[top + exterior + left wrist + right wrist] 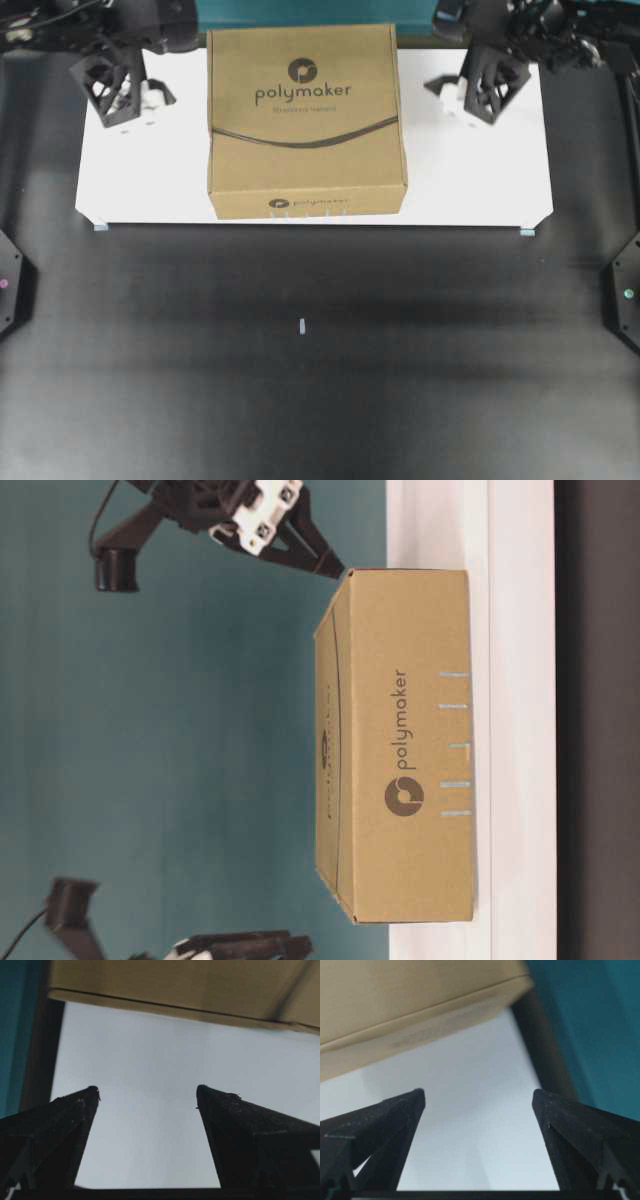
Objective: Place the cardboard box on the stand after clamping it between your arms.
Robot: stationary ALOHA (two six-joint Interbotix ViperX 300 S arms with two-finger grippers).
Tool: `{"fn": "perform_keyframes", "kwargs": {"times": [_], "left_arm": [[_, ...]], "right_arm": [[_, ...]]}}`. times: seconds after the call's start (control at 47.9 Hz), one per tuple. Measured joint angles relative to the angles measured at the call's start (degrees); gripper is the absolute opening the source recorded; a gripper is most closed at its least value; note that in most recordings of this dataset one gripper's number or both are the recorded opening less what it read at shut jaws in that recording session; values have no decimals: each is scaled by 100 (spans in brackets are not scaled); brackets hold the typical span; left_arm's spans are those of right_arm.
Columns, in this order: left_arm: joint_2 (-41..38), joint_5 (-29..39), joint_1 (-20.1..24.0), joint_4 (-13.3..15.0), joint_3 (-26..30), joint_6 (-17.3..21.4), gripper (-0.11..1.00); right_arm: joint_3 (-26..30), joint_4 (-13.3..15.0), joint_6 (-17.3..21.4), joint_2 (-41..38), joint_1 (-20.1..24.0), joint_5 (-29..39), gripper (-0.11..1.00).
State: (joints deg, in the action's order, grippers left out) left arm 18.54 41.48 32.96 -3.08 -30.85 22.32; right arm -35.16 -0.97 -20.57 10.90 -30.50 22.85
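The cardboard box [306, 120] sits flat on the stand [480, 190], printed face up, between the two grippers and touching neither. Its front edge lies almost flush with the stand's near edge, and its back edge reaches the teal backdrop [300, 12].

The left gripper [118, 88] hangs over the stand's bare white top, well off the box's left side, with a clear strip of white between its lattice frame and the cardboard. Its jaws stand spread wide and hold nothing; from the left wrist camera the two dark fingers [60, 1125] frame only white surface, with the box wall [190, 987] crossing the view beyond their tips.

The right gripper [492, 82] mirrors it off the box's right side, also apart from the cardboard and above the stand. Its jaws are likewise spread wide and empty; the right wrist camera shows its fingers [385, 1125] with white stand between them, the box's corner [420, 1005] ahead and to one side, and the backdrop ahead on the other.

In the table-level view, both grippers hover higher than the box's lid.
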Motion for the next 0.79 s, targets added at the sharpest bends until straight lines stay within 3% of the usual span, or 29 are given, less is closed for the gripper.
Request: {"fn": "perform_keyframes", "kwargs": {"times": [0.25,0.522,0.793], "left_arm": [[1204,0,-606,0,-765,-141,77],[2848,-26,-1573,0,-1512,-958,77],[3876,-70,-2883,9,-1784,-1828,77]], "right_arm": [[-510,-35,202,721,272,-9,83],[-1134,-53,800,1696,1925,-264,83],[-1679,-53,1740,2751,2769,-1107,83]]}}
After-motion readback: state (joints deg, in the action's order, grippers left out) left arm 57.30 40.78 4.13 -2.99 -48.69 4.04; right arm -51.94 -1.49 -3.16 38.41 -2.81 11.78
